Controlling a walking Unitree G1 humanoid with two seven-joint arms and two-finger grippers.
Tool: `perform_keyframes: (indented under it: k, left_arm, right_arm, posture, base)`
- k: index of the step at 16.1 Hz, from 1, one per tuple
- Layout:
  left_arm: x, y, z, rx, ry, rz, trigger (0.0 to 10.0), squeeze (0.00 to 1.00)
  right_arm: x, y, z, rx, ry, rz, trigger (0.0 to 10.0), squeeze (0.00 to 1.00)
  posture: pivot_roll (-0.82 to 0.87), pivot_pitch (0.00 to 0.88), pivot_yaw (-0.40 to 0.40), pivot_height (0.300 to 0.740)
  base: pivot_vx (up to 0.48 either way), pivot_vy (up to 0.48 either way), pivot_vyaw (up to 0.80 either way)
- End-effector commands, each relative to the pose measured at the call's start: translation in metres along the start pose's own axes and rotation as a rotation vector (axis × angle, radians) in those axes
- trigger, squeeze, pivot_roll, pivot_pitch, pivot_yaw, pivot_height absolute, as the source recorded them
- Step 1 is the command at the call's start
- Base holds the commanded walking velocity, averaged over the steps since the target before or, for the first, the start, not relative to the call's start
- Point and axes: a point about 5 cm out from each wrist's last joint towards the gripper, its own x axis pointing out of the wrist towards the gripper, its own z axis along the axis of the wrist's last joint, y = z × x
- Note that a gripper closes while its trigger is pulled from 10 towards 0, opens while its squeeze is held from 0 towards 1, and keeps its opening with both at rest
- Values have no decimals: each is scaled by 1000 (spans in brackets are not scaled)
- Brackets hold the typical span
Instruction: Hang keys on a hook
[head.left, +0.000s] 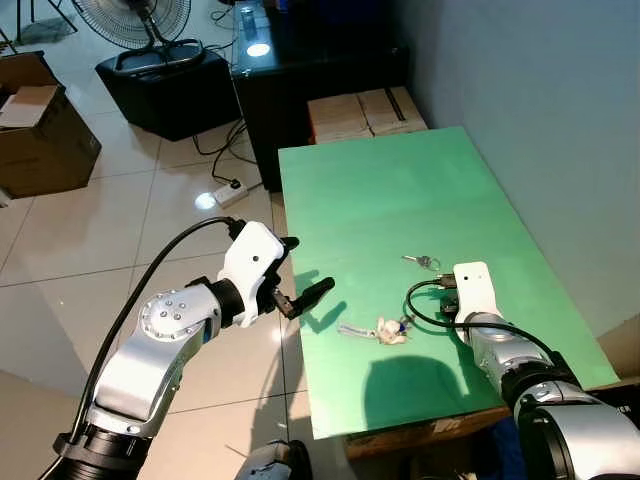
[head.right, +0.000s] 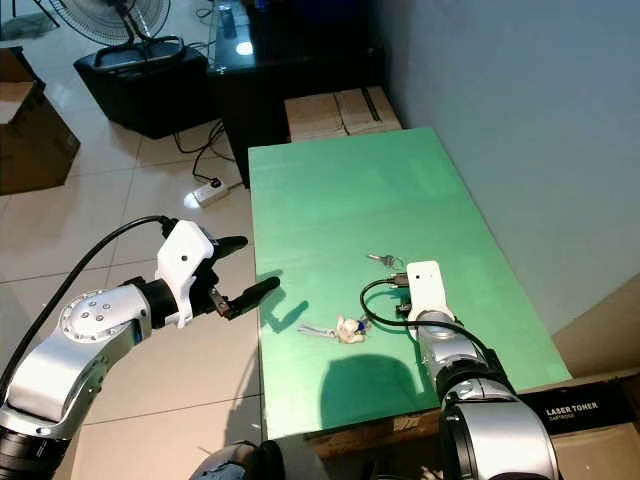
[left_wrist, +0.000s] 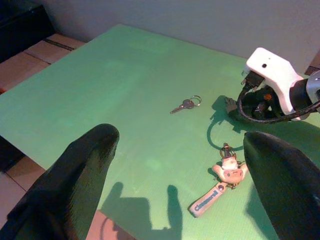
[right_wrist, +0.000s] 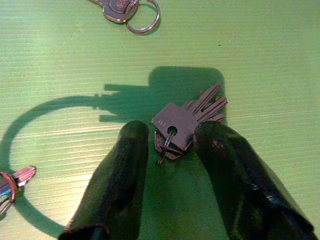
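On the green table (head.left: 380, 190) lie three sets of keys. A bunch of silver keys (right_wrist: 185, 122) lies flat between the fingertips of my right gripper (right_wrist: 172, 137), which points down at the table, open, with a finger on either side. A single key on a ring (head.left: 422, 262) lies just beyond it. A keychain with a pale figure and a strap (head.left: 385, 330) lies to its left. My left gripper (head.left: 305, 268) hovers open and holds nothing, at the table's left edge, pointing towards the keys.
A grey wall runs along the table's right side. Past the far end stand cardboard boxes (head.left: 365, 115) and a black cabinet (head.left: 300, 70). On the tiled floor to the left are a fan (head.left: 150, 30), a power strip (head.left: 228, 192) and a brown box (head.left: 40, 130).
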Motion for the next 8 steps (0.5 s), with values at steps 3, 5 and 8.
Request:
perform_keyframes:
  k: [3,5,8]
  left_arm:
    - [-2,1,1,10,10,-14,10000,0]
    - [-1,1,1,11,11,-14,10000,0]
    - [-1,1,1,13,11,-18,10000,0]
  right_arm:
    - [-1,2,-10,8,47,4,2275,0]
    - [-1,2,-13,11,57,6,510,0]
    - [-1,4,-14,17,68,8,0,0]
  posture:
    - [14,133,116,740]
    - [15,130,119,740]
    - [13,123,123,740]
  base:
    - [0,0,0]
    - [0,0,0]
    - [0,0,0]
